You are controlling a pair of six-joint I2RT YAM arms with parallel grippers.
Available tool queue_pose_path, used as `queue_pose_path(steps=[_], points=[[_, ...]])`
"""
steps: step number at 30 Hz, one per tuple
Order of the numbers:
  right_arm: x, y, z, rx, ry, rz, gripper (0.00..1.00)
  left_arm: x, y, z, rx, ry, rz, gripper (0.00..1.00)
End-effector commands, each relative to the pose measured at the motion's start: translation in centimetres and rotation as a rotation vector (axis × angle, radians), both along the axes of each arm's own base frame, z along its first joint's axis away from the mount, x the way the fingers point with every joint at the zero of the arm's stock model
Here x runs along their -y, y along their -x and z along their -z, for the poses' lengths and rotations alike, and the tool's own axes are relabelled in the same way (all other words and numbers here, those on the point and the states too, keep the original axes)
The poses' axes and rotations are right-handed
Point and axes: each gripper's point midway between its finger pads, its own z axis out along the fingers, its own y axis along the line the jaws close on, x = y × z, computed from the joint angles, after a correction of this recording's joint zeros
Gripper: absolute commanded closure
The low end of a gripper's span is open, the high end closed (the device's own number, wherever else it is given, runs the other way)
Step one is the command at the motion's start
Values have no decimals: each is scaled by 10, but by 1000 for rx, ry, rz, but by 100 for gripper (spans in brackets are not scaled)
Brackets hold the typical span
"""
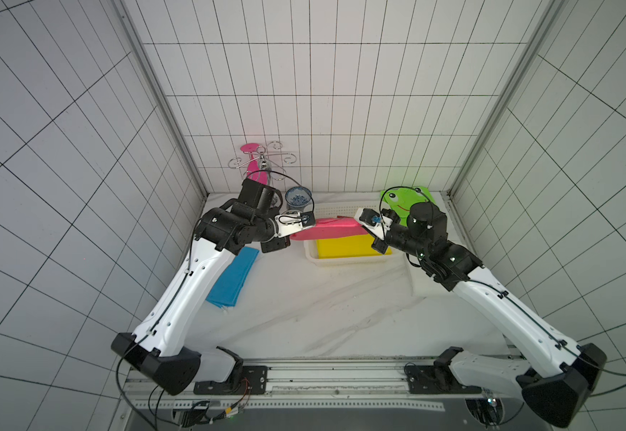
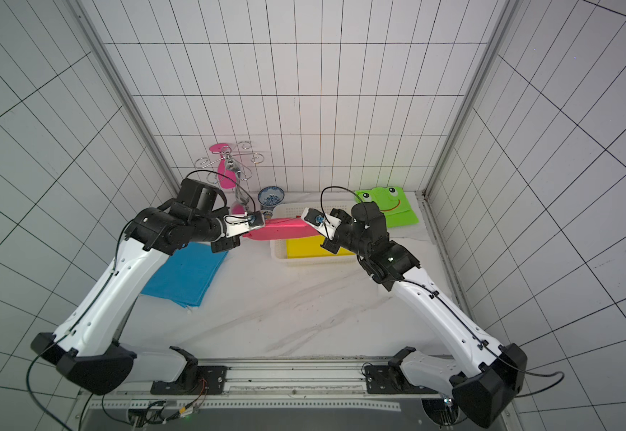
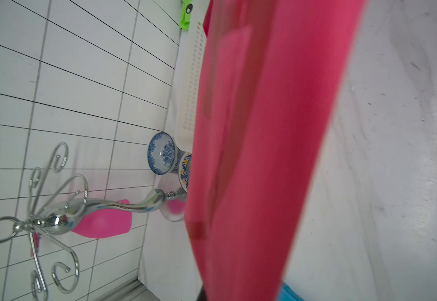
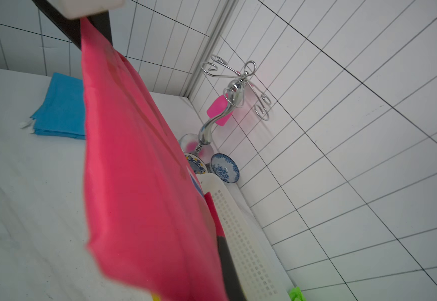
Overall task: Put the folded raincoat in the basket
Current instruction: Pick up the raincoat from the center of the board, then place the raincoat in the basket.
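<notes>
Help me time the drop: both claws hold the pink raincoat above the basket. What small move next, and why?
Probably shift both a little toward the robot's right, without opening. The left claw and right claw hold the pink raincoat stretched, but its left end seems to overhang the rim of the basket, so lowering now might snag.

1. This is a robotics lab test cell. White wall panels ruled with a black grid [image 1: 304,93] enclose it from 9 through 12 to 3 o'clock, joined by bare aluminium corner posts [image 1: 162,97].
2. A white-and-black left robot arm [image 1: 188,291] and a matching right robot arm [image 1: 509,309] are mounted on a grey metal rail [image 1: 334,373] at 6 o'clock.
3. Household props sit on the white marble-patterned table [image 1: 322,317]: a chrome wire cup stand [image 1: 263,160] at 11 o'clock and a green frog-faced cloth [image 1: 404,201] at 1 o'clock.
</notes>
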Motion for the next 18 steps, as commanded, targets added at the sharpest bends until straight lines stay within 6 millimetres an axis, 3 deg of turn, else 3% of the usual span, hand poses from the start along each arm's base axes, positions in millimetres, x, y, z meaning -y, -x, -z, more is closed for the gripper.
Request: queue_pose_path(steps=[1,4,8,14,18], points=[[36,-44,-8,34,50,144,100,10,-53,-49,210,67,-124,100],[61,-86,-10,46,27,242,100,18,-93,-63,300,80,-197,100],[81,-134,-15,68,-47,309,100,25,-136,-62,357,65,-269,100],[87,-194,-13,247,-147,347,100,38,-186,-45,428,50,-324,100],[92,-227,11,238,-138,341,100,46,-213,-22,449,44,-336,100]])
